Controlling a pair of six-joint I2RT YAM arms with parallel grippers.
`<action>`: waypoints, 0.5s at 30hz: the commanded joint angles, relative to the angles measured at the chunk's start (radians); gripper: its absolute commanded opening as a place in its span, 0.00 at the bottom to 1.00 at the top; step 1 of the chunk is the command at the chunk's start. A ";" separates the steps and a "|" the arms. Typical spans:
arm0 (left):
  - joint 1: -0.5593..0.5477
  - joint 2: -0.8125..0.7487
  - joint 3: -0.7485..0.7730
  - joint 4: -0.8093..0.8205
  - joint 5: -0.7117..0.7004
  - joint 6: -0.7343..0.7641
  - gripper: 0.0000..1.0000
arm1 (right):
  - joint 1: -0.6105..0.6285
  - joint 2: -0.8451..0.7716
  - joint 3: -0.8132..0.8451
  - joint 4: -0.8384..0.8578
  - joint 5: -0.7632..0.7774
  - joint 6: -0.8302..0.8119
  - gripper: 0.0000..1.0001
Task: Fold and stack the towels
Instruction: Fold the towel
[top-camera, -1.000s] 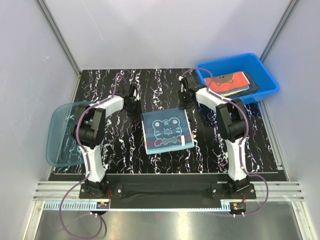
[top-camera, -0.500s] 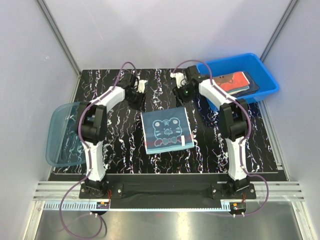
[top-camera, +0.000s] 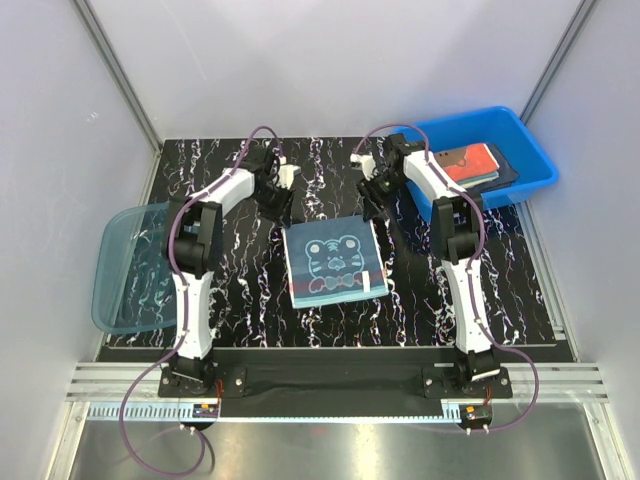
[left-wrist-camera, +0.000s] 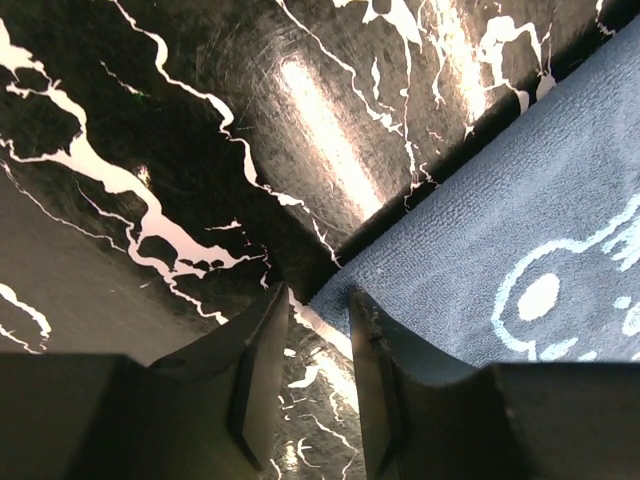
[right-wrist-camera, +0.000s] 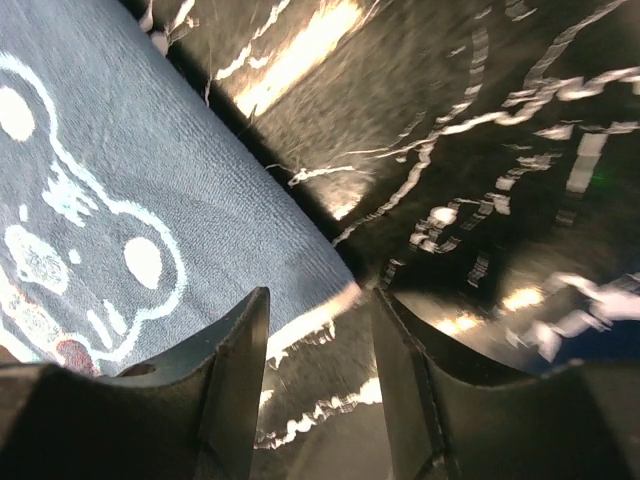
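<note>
**Left gripper** (left-wrist-camera: 318, 320): jaws apart, nothing clamped. It is poised low over the bench (top-camera: 240, 300), with the far left corner of the folded towel (top-camera: 333, 262) just beyond its fingertips.

**Right gripper** (right-wrist-camera: 320, 300): jaws apart, holding nothing, with the far right corner of the same towel lying at its gap.

**Folded towel**: slate-blue with a pale bear face and bow, flat at mid-bench between the two arms. A small white tag (top-camera: 372, 283) sits at its near right edge.

**Blue bin** (top-camera: 530, 150), far right: holds a red towel (top-camera: 465, 163) lying on a dark towel (top-camera: 506, 170). The print is too small to read.

**Translucent teal tub** (top-camera: 125, 265): overhangs the bench's left edge.
</note>
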 joint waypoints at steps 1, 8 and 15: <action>0.013 0.036 0.059 -0.048 -0.021 0.060 0.34 | 0.012 0.040 0.082 -0.077 -0.050 -0.056 0.52; 0.016 0.086 0.091 -0.082 -0.002 0.096 0.29 | 0.009 0.069 0.094 -0.067 -0.029 -0.075 0.46; 0.016 0.100 0.117 -0.086 0.004 0.106 0.17 | 0.007 0.057 0.086 -0.048 -0.030 -0.095 0.20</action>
